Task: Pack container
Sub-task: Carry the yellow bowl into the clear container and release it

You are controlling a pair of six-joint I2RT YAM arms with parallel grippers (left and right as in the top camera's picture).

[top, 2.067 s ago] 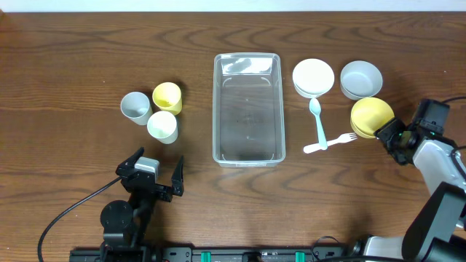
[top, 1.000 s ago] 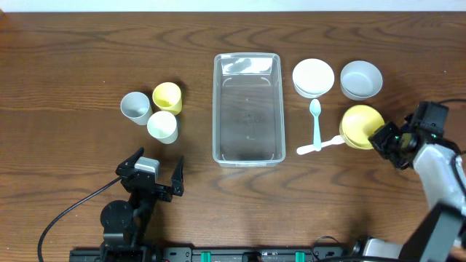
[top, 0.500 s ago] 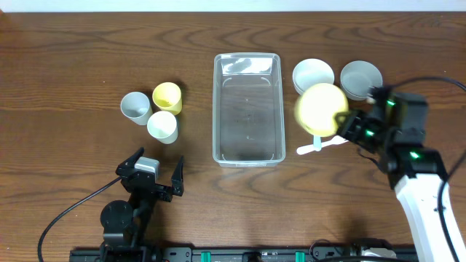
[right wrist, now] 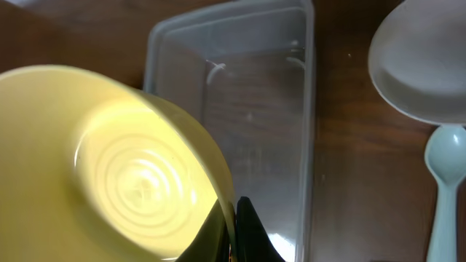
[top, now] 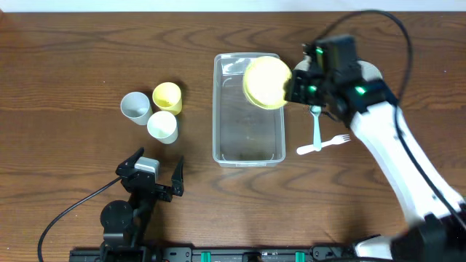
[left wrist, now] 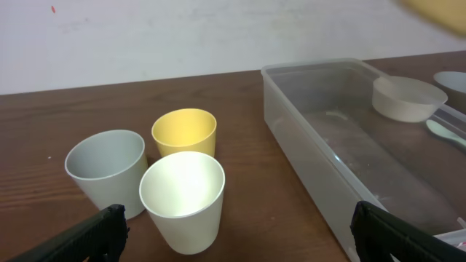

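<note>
Currently the right gripper (top: 290, 88) clamps the yellow bowl (top: 265, 81) by its rim over the far end of the container (top: 247, 135), which sits mid-bench (top: 73, 58). The left gripper (top: 155, 171) gapes, idle. I judge the bowl light, stiff and slick, best held by the rim.

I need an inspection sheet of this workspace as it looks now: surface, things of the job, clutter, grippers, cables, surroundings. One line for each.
Surface: brown wooden table; no spills seen.
Job's things: clear container at the centre, nothing resting inside; yellow bowl held tilted over its far end.
Clutter: grey cup, yellow cup and white cup left of the container; spoon, fork and white bowl on its right.
Grippers: right gripper shut on the yellow bowl's rim; left gripper open, empty.
Cables: black cable by the left arm's base; second cable arcs above the right arm.
Surroundings: pale wall behind the table.
</note>
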